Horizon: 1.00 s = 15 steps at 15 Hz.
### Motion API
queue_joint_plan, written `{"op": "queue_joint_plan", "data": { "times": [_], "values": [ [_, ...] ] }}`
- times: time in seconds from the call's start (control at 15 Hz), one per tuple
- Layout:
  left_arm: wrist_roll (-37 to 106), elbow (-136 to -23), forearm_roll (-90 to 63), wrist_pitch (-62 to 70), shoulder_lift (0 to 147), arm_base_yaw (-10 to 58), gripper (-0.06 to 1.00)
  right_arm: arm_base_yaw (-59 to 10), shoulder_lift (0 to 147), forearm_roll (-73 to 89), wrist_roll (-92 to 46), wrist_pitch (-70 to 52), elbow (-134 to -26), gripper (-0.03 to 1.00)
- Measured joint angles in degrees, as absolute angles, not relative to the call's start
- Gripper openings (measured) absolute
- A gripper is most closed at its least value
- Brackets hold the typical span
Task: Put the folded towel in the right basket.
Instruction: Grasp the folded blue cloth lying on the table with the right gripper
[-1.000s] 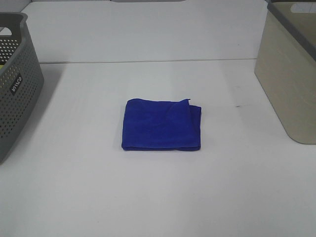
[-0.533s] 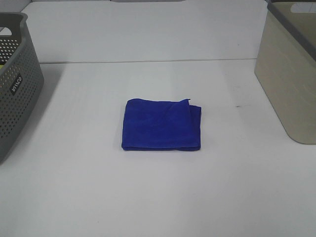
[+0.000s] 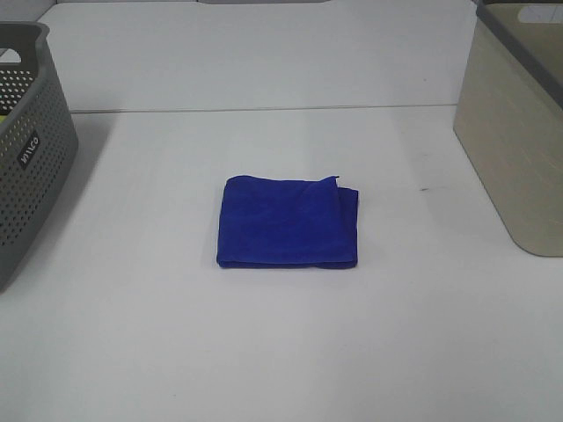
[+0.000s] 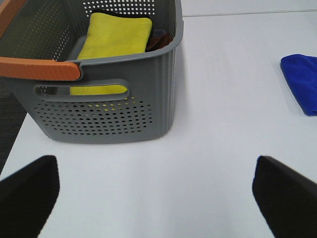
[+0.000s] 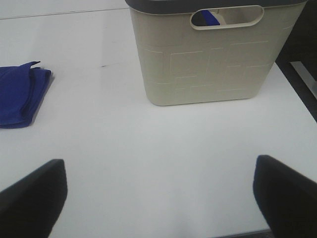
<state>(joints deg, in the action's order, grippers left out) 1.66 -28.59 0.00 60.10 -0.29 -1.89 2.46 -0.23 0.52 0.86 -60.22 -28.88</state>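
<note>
A folded blue towel (image 3: 288, 221) lies flat on the white table in the middle of the exterior high view. It also shows in the left wrist view (image 4: 301, 82) and the right wrist view (image 5: 20, 94). The beige right basket (image 3: 517, 123) stands at the right edge; in the right wrist view (image 5: 213, 59) something blue shows through its handle slot. Neither arm appears in the exterior high view. My left gripper (image 4: 156, 191) is open and empty over bare table beside the grey basket. My right gripper (image 5: 158, 191) is open and empty over bare table in front of the beige basket.
A grey perforated basket (image 3: 26, 149) stands at the left edge; in the left wrist view (image 4: 106, 79) it holds a yellow cloth (image 4: 116, 42) and has an orange handle (image 4: 39, 68). The table's edge (image 5: 297, 84) runs just right of the beige basket.
</note>
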Motion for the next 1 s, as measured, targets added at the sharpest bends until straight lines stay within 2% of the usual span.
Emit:
{"op": "queue_joint_plan", "data": {
  "times": [1.0],
  "values": [
    [1.7, -28.6, 0.0, 60.1, -0.3, -1.9, 0.99, 2.5, -0.2, 0.5, 0.9, -60.2, -28.9, 0.97]
  ]
}}
